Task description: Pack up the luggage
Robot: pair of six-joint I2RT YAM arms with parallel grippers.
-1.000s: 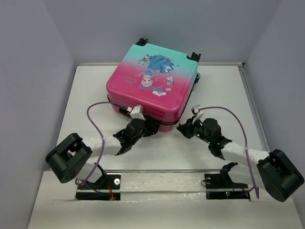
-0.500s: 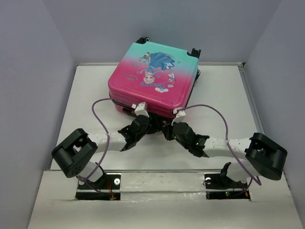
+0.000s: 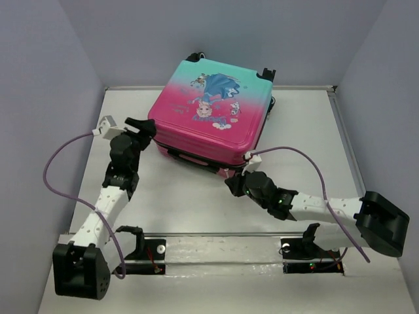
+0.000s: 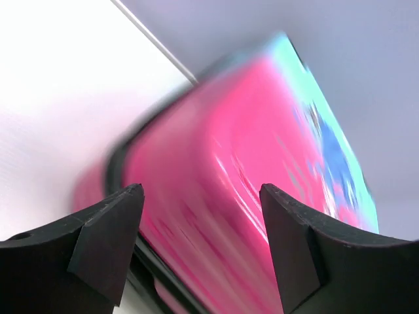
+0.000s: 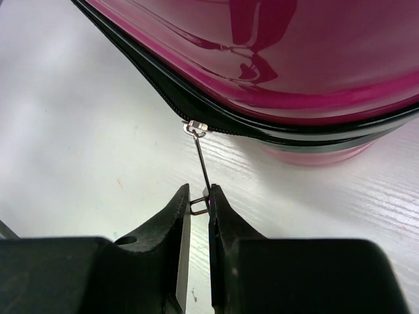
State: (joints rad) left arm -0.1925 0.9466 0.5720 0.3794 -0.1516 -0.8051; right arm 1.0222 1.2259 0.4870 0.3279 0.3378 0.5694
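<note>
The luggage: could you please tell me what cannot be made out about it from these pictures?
- Contents: hidden in every view by the shut shell of the luggage.
- Its print: motion-blurred in the left wrist view.
- In the top view, the zipper pull is too small and sits under the right gripper.
- The zipper's ends: cut off by the right wrist view's edges.

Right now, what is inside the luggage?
Nothing inside shows: the luggage lies with its lid down, the pink shell covering the interior. Only the black zipper is visible along the seam, its pull pinched by the right gripper.
</note>
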